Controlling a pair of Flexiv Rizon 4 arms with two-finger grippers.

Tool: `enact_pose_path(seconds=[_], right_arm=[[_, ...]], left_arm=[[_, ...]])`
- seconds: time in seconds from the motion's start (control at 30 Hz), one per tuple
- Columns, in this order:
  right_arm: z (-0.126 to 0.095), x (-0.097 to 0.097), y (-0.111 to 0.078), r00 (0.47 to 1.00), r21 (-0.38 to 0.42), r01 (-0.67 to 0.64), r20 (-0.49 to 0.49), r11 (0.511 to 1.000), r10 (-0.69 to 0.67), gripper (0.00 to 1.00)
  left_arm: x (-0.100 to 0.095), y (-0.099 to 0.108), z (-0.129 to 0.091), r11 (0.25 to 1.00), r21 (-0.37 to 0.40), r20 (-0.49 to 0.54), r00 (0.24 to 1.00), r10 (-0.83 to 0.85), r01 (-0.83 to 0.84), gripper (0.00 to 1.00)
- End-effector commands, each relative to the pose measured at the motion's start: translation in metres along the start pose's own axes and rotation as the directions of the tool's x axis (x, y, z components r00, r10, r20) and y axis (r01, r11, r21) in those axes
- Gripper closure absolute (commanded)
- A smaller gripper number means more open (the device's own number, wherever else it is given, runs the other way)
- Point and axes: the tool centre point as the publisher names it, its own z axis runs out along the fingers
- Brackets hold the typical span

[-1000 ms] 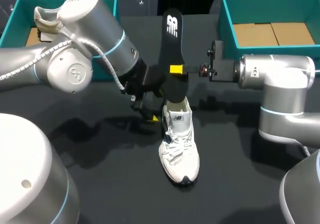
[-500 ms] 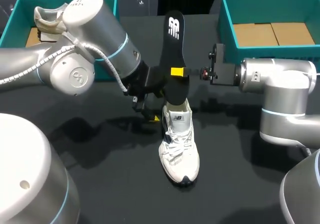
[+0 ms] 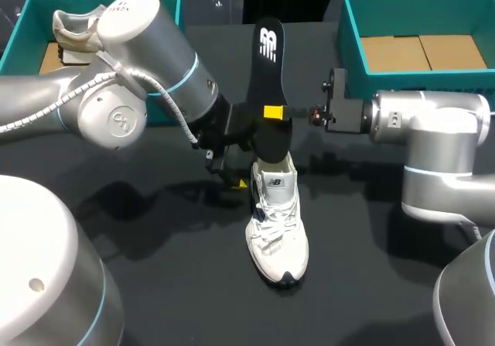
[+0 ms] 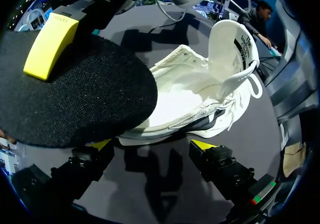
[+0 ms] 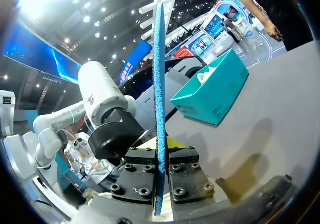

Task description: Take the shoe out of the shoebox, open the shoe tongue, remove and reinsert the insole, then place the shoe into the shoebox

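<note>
Our right gripper point(image 3: 274, 111) pinches the insole point(image 3: 265, 59) upright at frame centre; our left gripper point(image 4: 150, 145) gapes beside the shoe point(image 3: 276, 222). Unheld shoe may skid, buckling the insole.

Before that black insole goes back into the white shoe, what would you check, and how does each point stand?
1. Right pincer clamps the insole from both sides: ok.
2. Tongue folded back, shoe mouth open: ok.
3. Shoe upright on the table: ok.
4. Left pincer steadying the heel: not ok; it is open, not gripping.
5. Insole's lower end lined up with the opening: cannot tell.
</note>
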Motion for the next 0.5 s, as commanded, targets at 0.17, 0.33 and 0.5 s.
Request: enact_pose_path(seconds=[0.17,0.33,0.5], right_arm=[[0.0042,-0.0030,0.0001,0.999,0.011,0.043,-0.017,0.999,-0.043,1.00],[0.0045,-0.0063,-0.0029,0.998,0.026,0.059,-0.022,0.998,-0.059,1.00],[0.0030,-0.0079,-0.0067,0.997,0.027,0.073,-0.037,0.997,-0.072,1.00]], left_arm=[[0.0008,0.0006,-0.0002,1.000,0.000,0.001,1.000,0.000,0.000,0.00],[0.0008,0.0006,-0.0002,1.000,0.000,0.001,1.000,0.000,0.000,0.00],[0.0008,0.0006,-0.0002,1.000,0.000,0.001,1.000,0.000,0.000,0.00]])
